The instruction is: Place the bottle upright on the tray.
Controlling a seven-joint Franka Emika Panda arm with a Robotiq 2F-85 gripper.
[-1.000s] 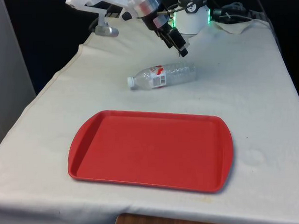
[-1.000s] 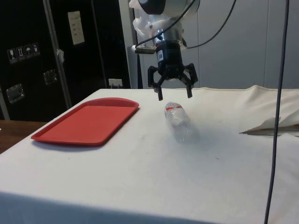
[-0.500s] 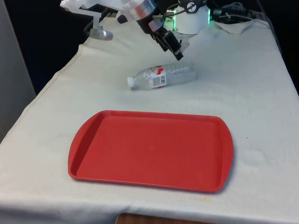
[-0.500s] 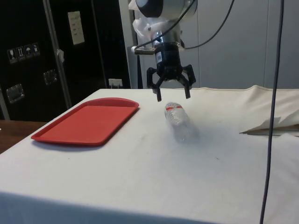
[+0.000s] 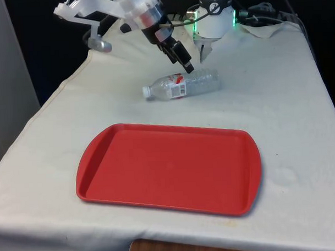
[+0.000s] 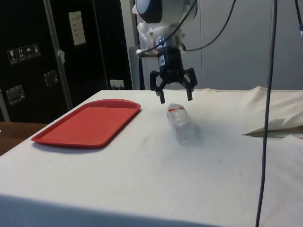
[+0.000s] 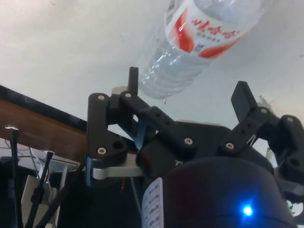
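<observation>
The bottle (image 5: 182, 85) is lying flat on its side on the table (image 5: 287, 99), not upright at all. It's a clear plastic one with a white cap and a red and white label around the upper body, and you can see that label again close up from the wrist view (image 7: 199, 33). In the side view the bottle (image 6: 180, 122) points its cap end away from the camera, with the ribbed body coming towards it.

Taking the bottle as the landmark: in the front view its cap points to the front view's left, and the red tray (image 5: 169, 168) sits on the camera's side of it, a clear strip of white cloth between the two, so they're apart and not touching. The tray has nothing on it. In the side view the tray (image 6: 90, 122) lies off to the bottle's left on the same cloth.

The pincer (image 5: 188, 68) hangs just above the bottle, around the label end, tilted down at it. From the side the pincer (image 6: 175, 100) has its two black fingers spread wide, one tip on each side of the bottle's line and a bit above it, with nothing gripped between them. The wrist view agrees: fingers (image 7: 133, 81) parted, bottle beyond the tips, no contact.

Behind the bottle, a crumpled fold of cloth (image 6: 277, 126) lies at the table's far edge.
</observation>
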